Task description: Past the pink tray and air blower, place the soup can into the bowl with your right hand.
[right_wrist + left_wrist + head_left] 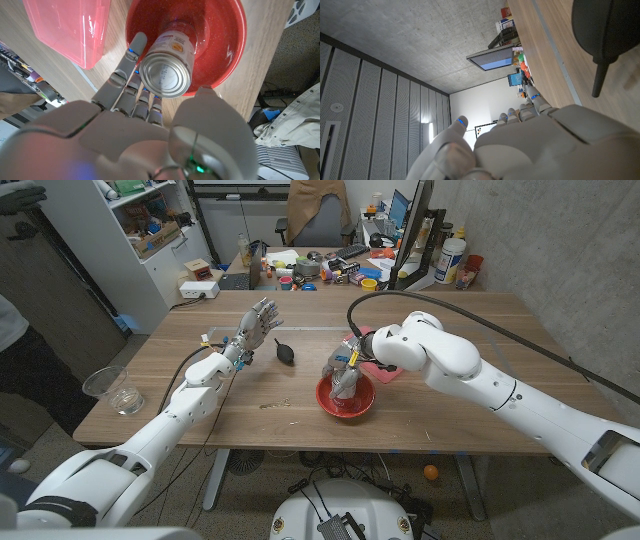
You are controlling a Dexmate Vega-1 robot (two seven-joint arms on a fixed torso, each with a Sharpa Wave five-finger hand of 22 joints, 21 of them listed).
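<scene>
Holding soup can (167,62) by its sides, right hand (345,372) is clamped over bowl (327,402); rigid, smooth metal, probably heavy, slip-prone. Left hand (259,320) spread, empty.

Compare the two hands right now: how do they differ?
The right hand holds the can over the red bowl; the left hand holds nothing. Right fingers wrap the can; left fingers are spread, raised above the table near the blower. Both are grey.
</scene>
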